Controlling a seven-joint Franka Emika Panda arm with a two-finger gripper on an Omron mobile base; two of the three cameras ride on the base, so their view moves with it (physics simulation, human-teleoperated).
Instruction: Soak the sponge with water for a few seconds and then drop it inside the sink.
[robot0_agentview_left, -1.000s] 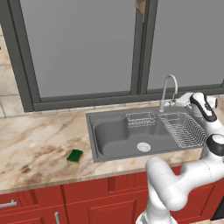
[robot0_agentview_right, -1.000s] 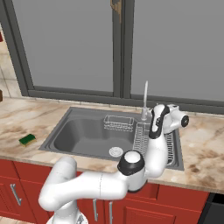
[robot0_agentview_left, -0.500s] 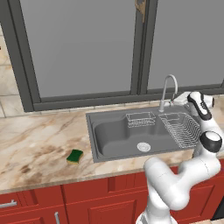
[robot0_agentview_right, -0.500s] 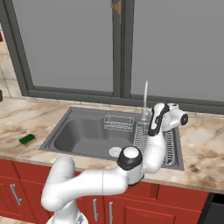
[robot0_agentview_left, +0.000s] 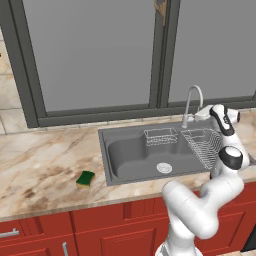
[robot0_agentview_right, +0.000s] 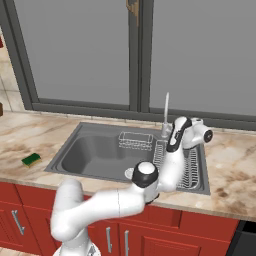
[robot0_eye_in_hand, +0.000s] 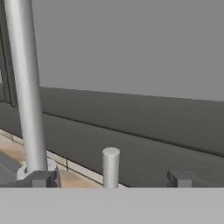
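Across the marble counter (robot0_agentview_left: 40, 160) sits the sink (robot0_agentview_left: 131, 156), a large dark grey rectangular basin with a round silver drain (robot0_agentview_left: 164, 168) in its floor, a small wire basket (robot0_agentview_left: 160, 136) at its back wall and a ribbed dish rack (robot0_agentview_left: 206, 145) filling its right section. At the back rim stands the curved silver faucet (robot0_agentview_left: 192, 102), seen close up as a tall upright tube (robot0_eye_in_hand: 25, 87) beside a short lever post (robot0_eye_in_hand: 110, 167). Up by the faucet base, the gripper (robot0_eye_in_hand: 111, 178) points at the window wall, fingertips (robot0_eye_in_hand: 43, 179) spread wide, the post between them, nothing held. Just left of the sink lies the sponge (robot0_agentview_left: 85, 178), flat on the counter near its front edge, dark green on top with a yellow underside (robot0_agentview_right: 31, 160).
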